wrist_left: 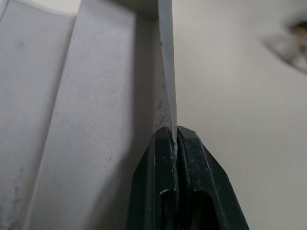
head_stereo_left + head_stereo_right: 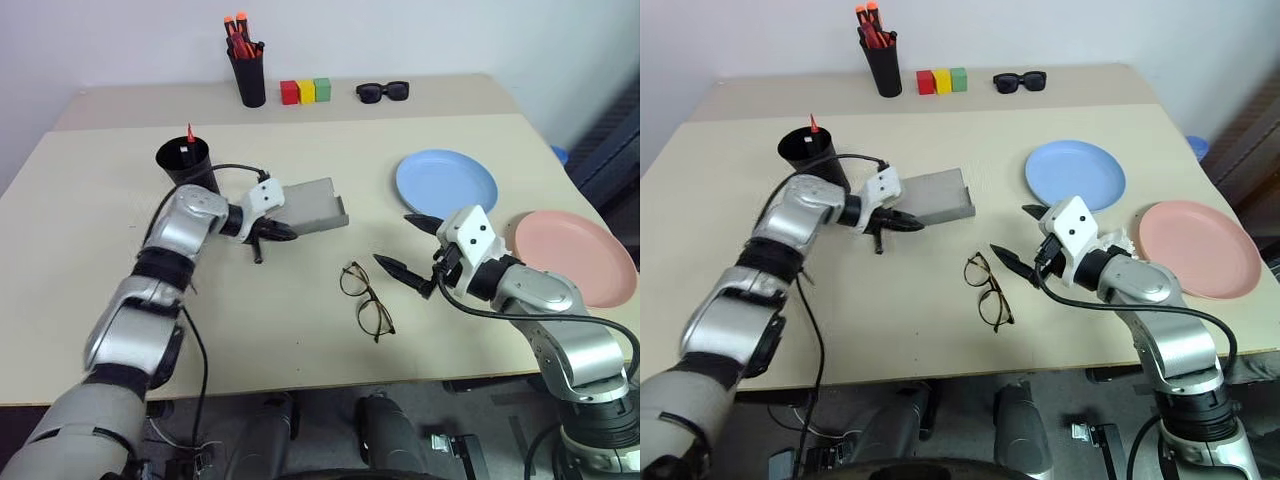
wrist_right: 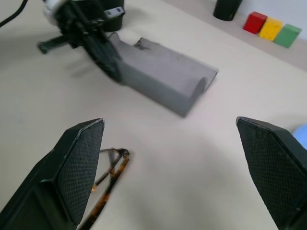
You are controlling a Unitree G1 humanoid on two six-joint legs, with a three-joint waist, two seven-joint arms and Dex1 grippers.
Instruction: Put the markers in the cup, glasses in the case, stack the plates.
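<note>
The grey case (image 2: 315, 205) lies mid-table, and my left gripper (image 2: 272, 232) is shut on its near-left end. In the left wrist view both fingers (image 1: 192, 158) clamp a thin grey wall of the case (image 1: 96, 120). The wire-framed glasses (image 2: 365, 298) lie folded on the table in front of the case. My right gripper (image 2: 392, 238) hovers open just right of them, nothing between its fingers (image 3: 79, 163). The black cup (image 2: 187, 162) stands behind my left arm with a red marker (image 2: 190, 133) poking out. The blue plate (image 2: 446, 183) and pink plate (image 2: 575, 255) lie side by side, apart.
At the back stand a narrow black pen holder (image 2: 246, 75) with orange-capped pens, three coloured blocks (image 2: 305, 91) and black sunglasses (image 2: 383, 92). The pink plate sits close to the table's right edge.
</note>
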